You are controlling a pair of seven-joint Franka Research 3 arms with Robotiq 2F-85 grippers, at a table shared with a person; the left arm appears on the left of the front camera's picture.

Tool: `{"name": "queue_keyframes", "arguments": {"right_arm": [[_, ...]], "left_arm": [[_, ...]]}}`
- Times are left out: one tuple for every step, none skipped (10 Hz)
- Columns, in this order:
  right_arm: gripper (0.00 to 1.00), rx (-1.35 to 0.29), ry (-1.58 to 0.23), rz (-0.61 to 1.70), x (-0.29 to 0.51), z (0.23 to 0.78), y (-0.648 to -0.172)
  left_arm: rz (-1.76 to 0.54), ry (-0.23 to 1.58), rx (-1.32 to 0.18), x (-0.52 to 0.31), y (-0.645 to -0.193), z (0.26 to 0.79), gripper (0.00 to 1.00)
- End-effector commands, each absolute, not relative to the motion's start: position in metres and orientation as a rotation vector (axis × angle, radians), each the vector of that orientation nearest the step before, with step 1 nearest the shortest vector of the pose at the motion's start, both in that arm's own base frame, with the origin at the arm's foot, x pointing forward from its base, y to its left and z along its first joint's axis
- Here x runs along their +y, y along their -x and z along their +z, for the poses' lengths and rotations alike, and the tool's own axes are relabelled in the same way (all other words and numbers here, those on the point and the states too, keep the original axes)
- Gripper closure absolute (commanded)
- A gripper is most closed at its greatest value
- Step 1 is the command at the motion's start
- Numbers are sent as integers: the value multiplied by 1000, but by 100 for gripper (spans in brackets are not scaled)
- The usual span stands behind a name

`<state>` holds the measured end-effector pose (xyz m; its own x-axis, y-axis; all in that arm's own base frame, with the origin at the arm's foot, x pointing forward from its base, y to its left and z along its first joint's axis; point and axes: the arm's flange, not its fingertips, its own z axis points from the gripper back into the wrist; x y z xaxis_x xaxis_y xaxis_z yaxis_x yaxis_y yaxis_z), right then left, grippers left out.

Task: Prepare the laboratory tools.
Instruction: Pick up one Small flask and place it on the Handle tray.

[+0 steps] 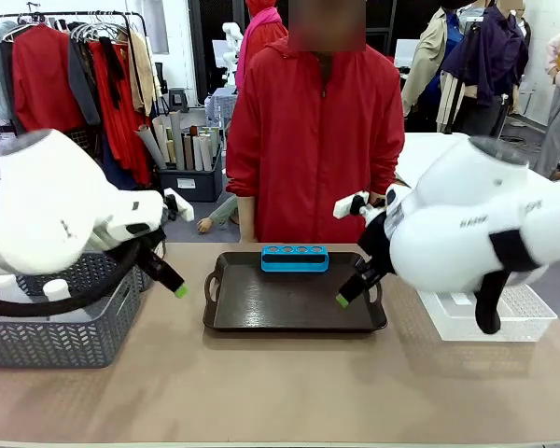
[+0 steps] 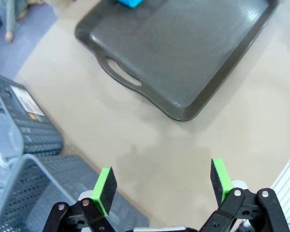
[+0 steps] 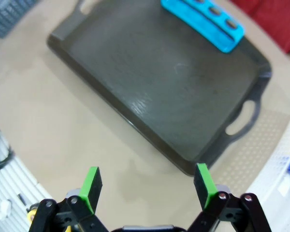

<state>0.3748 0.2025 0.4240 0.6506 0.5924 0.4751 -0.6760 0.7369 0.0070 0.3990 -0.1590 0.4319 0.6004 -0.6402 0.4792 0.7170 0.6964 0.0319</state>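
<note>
Rack [image 1: 295,259] on tray [image 1: 289,306]; basket lbl [image 2: 24,100] illegible

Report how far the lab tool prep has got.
Done: the blue rack sits on the dark tray at its far edge, all four holes empty. In hand: nothing; the left end effector and right end effector are both open, flanking the tray above the table. Left: nearly everything, since no tube stands in the rack and nothing else is on the tray.

Bright, even overhead light. The left pincer [image 2: 162,186] throws a faint, soft shadow on the beige worktop [image 2: 135,121]; the dark plastic tray [image 2: 183,53] shows a dull sheen. Wrist views bow at the edges.
</note>
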Motion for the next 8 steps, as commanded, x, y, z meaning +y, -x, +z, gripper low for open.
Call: {"name": "queue_keyframes", "arguments": {"right_arm": [[0,-453,-268,773,194,464,-377],[0,-459,-287,775,193,486,-377],[0,-479,-308,779,189,509,-382],[0,-477,-337,818,182,528,-389],[0,-493,-337,810,175,547,-398],[0,-518,-354,809,167,565,-406],[0,-547,-353,805,155,582,-415],[0,-565,-354,795,145,594,-421]], "left_arm": [[-880,252,-533,-140,-401,468,0],[-925,271,-554,-138,-399,490,0],[-950,262,-583,-132,-404,509,0],[-954,279,-594,-127,-408,524,0],[-960,290,-610,-121,-413,536,0],[-963,276,-620,-117,-418,548,0],[-959,262,-632,-113,-423,561,0],[-960,255,-644,-110,-429,572,0]]}}
